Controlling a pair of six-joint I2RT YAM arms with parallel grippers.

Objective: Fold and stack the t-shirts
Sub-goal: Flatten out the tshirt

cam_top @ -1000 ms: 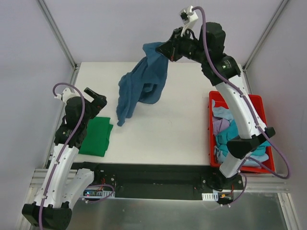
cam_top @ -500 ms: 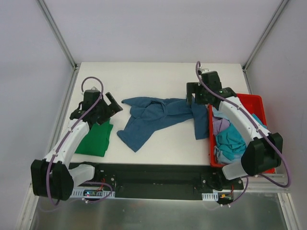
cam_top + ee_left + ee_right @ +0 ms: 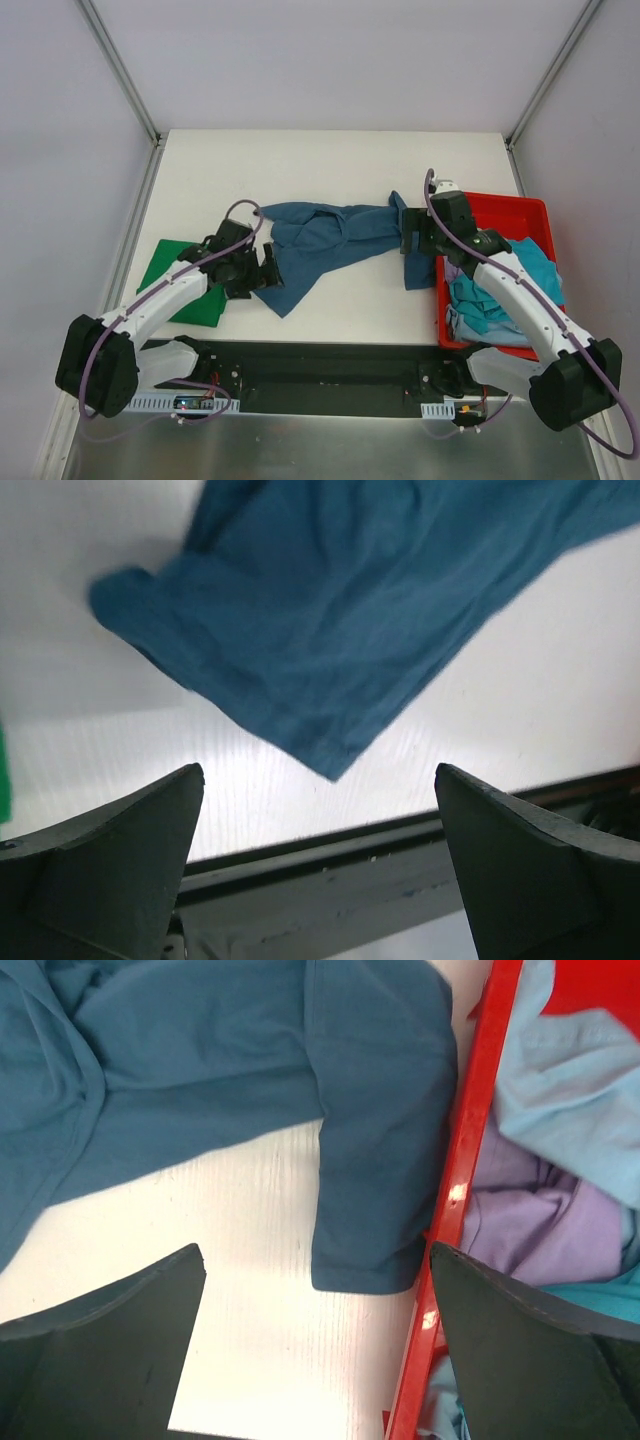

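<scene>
Lying crumpled on the white bench point(image 3: 340, 160), the dark blue cotton t-shirt point(image 3: 330, 240) is between both arms, prob. for spreading flat. Left claw point(image 3: 267, 272) & right claw point(image 3: 407, 232) gape wide, empty, at its ends.

White table point(image 3: 330, 165), pale lavender-grey walls point(image 3: 330, 60), aluminium corner posts point(image 3: 122, 72), even light
</scene>
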